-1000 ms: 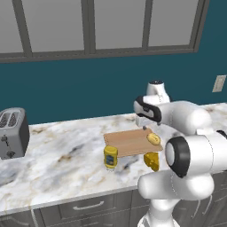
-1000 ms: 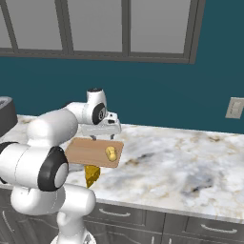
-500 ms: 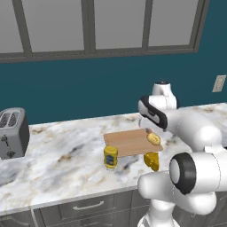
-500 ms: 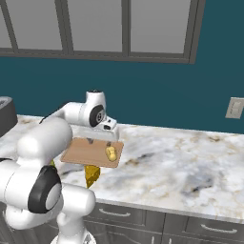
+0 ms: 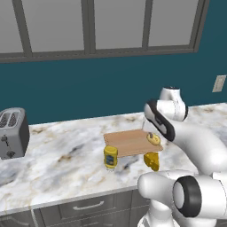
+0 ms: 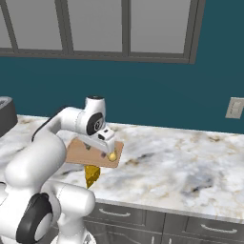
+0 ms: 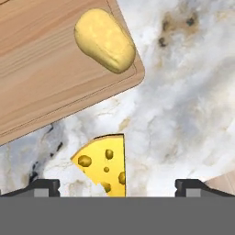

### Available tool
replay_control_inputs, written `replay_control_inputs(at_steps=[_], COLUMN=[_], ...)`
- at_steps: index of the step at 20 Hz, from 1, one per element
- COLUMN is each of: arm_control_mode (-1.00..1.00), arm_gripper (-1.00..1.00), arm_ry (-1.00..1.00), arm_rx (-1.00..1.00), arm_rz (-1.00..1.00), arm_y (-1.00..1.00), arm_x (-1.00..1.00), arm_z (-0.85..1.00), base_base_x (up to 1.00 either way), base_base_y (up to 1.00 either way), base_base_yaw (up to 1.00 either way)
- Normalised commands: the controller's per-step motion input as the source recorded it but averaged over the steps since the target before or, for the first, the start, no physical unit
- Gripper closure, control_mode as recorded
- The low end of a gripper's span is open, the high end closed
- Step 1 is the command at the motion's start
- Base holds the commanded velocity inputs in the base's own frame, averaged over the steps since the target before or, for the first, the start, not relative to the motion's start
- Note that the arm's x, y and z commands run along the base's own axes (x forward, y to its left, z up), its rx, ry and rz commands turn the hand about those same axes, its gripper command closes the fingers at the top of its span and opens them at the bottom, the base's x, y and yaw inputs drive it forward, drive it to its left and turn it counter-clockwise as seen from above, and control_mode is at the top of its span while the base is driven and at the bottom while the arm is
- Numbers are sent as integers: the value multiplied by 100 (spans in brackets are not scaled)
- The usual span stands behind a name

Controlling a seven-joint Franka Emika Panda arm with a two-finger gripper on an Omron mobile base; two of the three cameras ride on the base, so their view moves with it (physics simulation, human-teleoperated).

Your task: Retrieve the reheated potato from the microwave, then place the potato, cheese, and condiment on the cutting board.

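The pale-yellow potato [image 7: 105, 40] lies on the right end of the wooden cutting board [image 7: 41, 78], apart from my fingers. It also shows as the potato [image 5: 154, 139] on the cutting board [image 5: 128, 142], and from the other side as the potato [image 6: 112, 156] on the board [image 6: 81, 152]. The cheese [image 7: 106, 161] wedge rests on the counter just off the board's near edge, the cheese [image 5: 152, 160] in front of the board. My gripper [image 7: 117, 188] hangs open above the cheese, nothing held. The yellow condiment [image 5: 110, 156] jar stands upright by the board's near left corner. The microwave is out of view.
A silver toaster [image 5: 11, 132] stands at the counter's far left. A wall outlet [image 5: 218, 83] is on the blue wall to the right. The marble counter [image 6: 190, 162] stretches right of the board, with drawers below its front edge.
My hand has moved off the potato and come down and nearer, over the board's right end toward the cheese. The potato stays on the board; the jaws stay open.
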Motion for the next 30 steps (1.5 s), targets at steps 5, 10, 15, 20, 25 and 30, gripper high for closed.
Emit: replay_control_inputs(at_steps=[5,10,15,20,25,30], arm_control_mode=[-100,-100,-100,-100,-100,-100], arm_gripper=[-100,-100,-100,-100,-100,-100], arm_ry=[6,0,0,0,0,1], arm_rx=[1,0,0,0,0,0], arm_rz=[-16,-2,0,7,13,20], arm_y=[8,4,1,6,0,0], arm_x=[-25,-6,-3,-6,1,-1], arm_z=[-6,-15,-22,-27,-13,-14], base_base_x=[0,0,0,0,0,0], base_base_y=[0,0,0,0,0,0], base_base_yaw=[0,0,0,0,0,0])
